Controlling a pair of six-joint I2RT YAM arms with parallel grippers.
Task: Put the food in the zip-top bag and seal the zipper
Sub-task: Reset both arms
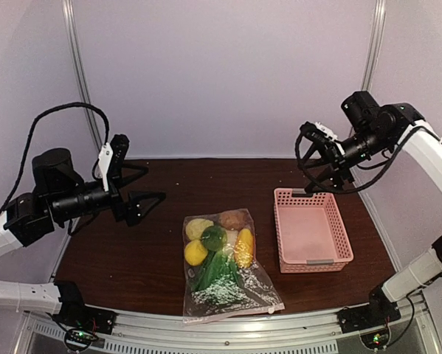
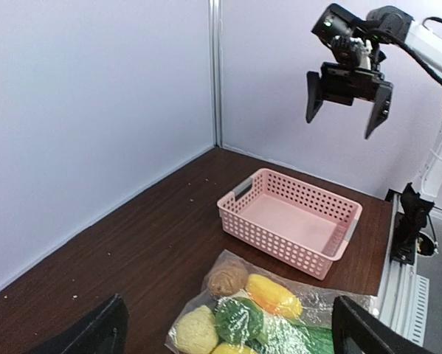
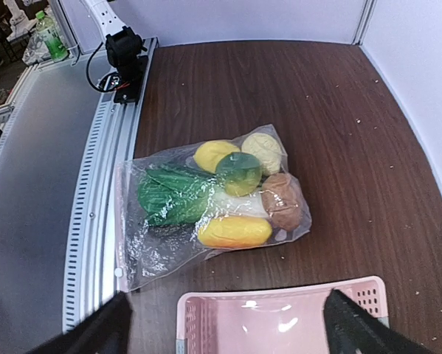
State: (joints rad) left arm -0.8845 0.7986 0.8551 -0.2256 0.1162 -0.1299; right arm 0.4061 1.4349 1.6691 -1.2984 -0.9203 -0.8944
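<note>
Dark wooden tabletop (image 1: 132, 258): clear dotted plastic zip-top bag (image 1: 239, 291) of toy food (image 1: 221, 251) laid near-far between arms, pale zipper strip (image 1: 232, 313) nearest bases. Left gripper (image 1: 142, 188), right gripper (image 2: 346, 110) raised, spread, empty.

Three high views, common zip-top bag (image 1: 239, 289)

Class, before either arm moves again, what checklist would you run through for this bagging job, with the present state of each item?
1. All toy food inside the zip-top bag: ok, none visible outside it.
2. Pink basket empty: ok.
3. Left gripper raised off the bag, jaws open: ok.
4. Right gripper raised off the bag, jaws open: ok.
5. Zipper shut along its whole length: cannot tell; only the white slider shows near one end.
</note>
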